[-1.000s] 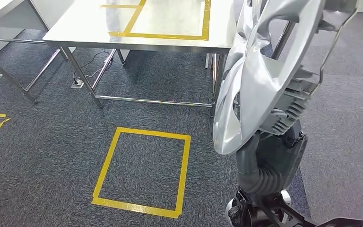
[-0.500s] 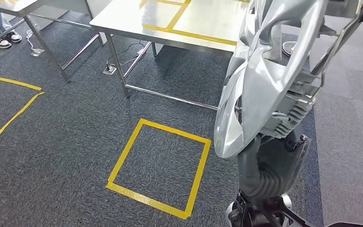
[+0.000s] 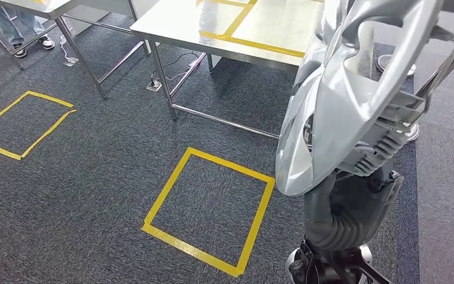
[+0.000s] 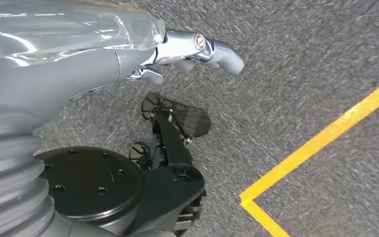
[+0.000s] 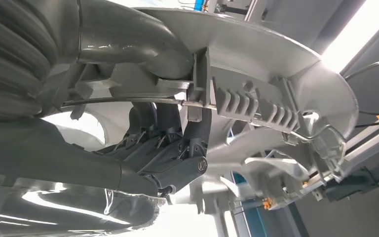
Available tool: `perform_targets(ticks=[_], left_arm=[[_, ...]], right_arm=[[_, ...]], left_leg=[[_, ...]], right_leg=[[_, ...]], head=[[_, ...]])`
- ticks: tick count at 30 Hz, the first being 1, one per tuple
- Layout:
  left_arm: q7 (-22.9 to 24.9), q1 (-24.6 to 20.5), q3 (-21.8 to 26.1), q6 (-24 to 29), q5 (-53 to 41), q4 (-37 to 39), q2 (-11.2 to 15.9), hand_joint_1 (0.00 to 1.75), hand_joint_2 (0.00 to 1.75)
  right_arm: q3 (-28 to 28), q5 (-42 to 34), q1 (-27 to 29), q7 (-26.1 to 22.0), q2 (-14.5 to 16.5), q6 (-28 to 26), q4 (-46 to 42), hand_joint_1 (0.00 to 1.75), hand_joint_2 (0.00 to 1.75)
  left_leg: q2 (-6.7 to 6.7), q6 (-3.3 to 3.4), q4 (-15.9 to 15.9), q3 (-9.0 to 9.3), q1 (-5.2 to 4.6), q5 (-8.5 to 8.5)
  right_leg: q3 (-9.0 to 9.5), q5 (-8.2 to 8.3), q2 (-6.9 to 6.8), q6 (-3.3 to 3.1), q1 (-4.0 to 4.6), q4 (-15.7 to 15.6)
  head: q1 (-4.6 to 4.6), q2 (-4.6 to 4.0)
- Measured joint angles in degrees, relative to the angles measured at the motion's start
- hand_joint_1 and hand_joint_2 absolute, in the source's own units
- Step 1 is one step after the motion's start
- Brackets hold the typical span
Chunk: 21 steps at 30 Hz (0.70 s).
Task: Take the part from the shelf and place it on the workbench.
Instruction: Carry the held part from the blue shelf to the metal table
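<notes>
The part is a large silver wheel cover (image 3: 349,89) with spokes and a ribbed back, held upright and tilted at the right of the head view. My right hand (image 3: 337,201) grips it from below and behind. In the right wrist view its dark fingers (image 5: 172,148) reach through an opening in the wheel cover (image 5: 276,74) and its thumb lies over the rim. The steel workbench (image 3: 177,26), marked with yellow tape, stands ahead, its top partly hidden by the part. My left hand (image 4: 128,54) hangs over the carpet, holding nothing, with its fingers (image 4: 202,47) stretched out.
A yellow tape square (image 3: 210,213) lies on the grey carpet in front of the workbench, and another tape square (image 3: 23,121) at the left. A second table's leg (image 3: 77,56) and a person's shoes (image 3: 41,41) are at the far left. Cables lie under the bench.
The camera has swung: the workbench and floor square have shifted in the picture, and a second tape square and a person's feet have come in at left. The part stays in my right hand.
</notes>
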Motion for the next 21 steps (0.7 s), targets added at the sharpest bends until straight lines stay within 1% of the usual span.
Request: perform_targets(ticks=[4,8,9,15,21], left_arm=[[-3.9,0.0,0.0,-1.2,0.0,0.0,-0.1,0.0,1.75],[-5.5,0.0,0.0,-1.6,0.0,0.0,-0.3,0.0,1.75],[-5.5,0.0,0.0,-1.6,0.0,0.0,-0.3,0.0,1.75],[-5.6,0.0,0.0,-1.6,0.0,0.0,-0.4,0.0,1.75],[-5.6,0.0,0.0,-1.7,0.0,0.0,-0.4,0.0,1.75]], right_arm=[[-0.5,0.2,-0.3,0.0,0.4,0.8,0.1,1.75,1.75],[-0.8,0.4,-0.5,0.0,0.7,0.9,0.2,1.75,1.75],[-0.9,0.5,-0.5,0.0,0.8,0.9,0.2,1.75,1.75],[-0.9,0.6,-0.6,0.0,0.8,0.4,0.2,1.75,1.75],[-0.9,2.6,-1.1,0.0,0.8,-2.6,0.7,1.75,1.75]], left_leg=[[0.01,-0.31,-0.2,0.09,0.13,0.14],[0.04,-1.28,-0.3,0.07,0.22,0.13],[0.05,-1.42,-0.3,0.06,0.22,0.12],[0.07,-1.52,-0.3,0.03,0.2,0.11],[0.05,-1.5,-0.1,-0.13,-0.01,0.09]], right_leg=[[-0.01,-0.03,0.0,-0.26,0.22,0.0],[-0.02,-0.07,-0.01,-0.34,0.29,0.1],[-0.02,-0.08,-0.01,-0.34,0.28,0.1],[-0.01,-0.08,-0.01,-0.35,0.24,0.1],[-0.02,-0.06,-0.02,-0.3,-0.04,0.0]], head=[[0.01,0.0],[0.03,0.0],[0.04,0.0],[0.06,0.0],[0.07,-0.01]])
